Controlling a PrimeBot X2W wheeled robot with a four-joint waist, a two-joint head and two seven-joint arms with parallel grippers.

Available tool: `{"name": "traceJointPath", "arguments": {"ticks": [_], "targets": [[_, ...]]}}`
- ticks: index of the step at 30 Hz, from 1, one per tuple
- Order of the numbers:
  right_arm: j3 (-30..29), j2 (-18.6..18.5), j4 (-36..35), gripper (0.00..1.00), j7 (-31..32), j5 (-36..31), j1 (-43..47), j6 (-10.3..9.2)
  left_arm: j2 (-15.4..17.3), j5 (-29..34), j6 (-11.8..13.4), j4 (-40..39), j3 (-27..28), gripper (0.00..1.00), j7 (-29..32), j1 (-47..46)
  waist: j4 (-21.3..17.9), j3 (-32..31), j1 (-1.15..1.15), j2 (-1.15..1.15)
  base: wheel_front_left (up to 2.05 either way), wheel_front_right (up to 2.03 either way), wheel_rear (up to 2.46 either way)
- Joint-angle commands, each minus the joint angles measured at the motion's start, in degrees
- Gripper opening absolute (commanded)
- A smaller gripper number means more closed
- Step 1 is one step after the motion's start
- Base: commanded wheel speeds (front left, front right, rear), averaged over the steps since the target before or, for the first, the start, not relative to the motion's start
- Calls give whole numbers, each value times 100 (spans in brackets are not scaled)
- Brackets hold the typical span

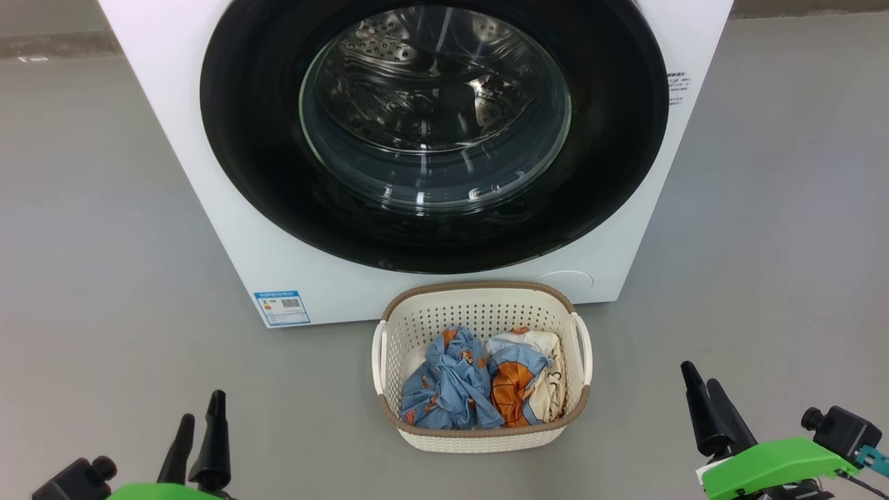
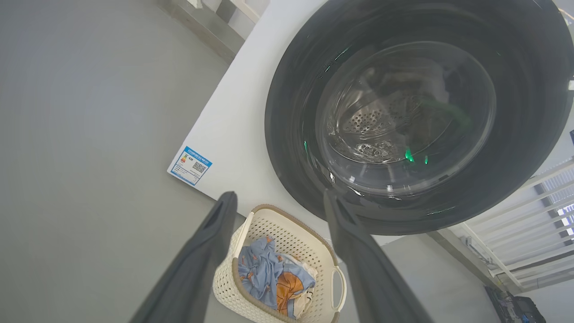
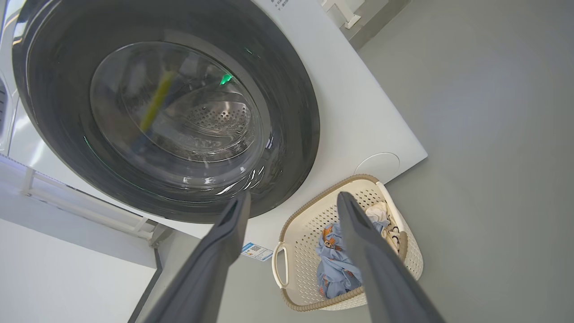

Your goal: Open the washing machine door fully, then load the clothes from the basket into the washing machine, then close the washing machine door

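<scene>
While the washing machine door (image 1: 434, 118) is shut, your clothes (image 1: 479, 382) lie heaped in the basket (image 1: 479, 286) just before it. Your left gripper (image 1: 201, 410) and right gripper (image 1: 700, 375) flank it, fingers spread wide, holding nothing, ready to reach.

Left tool (image 1: 202, 406), right tool (image 1: 698, 373), jaws apart

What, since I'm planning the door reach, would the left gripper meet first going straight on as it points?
Probably the white front of the washing machine, beside the black rim of the washing machine door, passing above the basket. Whether the left gripper meets panel or rim first is unclear.
</scene>
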Motion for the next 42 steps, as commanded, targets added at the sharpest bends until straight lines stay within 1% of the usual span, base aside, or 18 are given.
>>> {"name": "traceJointPath", "arguments": {"ticks": [1,2,3,10,42], "targets": [[110,-81,-130,100,-89,-221,-245,32,108,250,-12,-206,102,100,-102,-244,-2,5,0,0,0,0,0],[110,-81,-130,100,-89,-221,-245,32,108,250,-12,-206,102,100,-102,-244,-2,5,0,0,0,0,0],[129,-92,-132,100,-123,-345,-259,33,109,400,-13,-230,110,100,-136,-247,-4,8,0,0,0,0,0],[179,-128,-149,100,-239,-765,-296,36,122,897,-14,-280,93,100,-255,-249,-19,18,0,0,0,0,0],[332,-181,-219,100,-759,-2694,-378,51,257,2822,-19,-433,9,100,-784,-272,-104,47,0,0,0,0,0]]}}
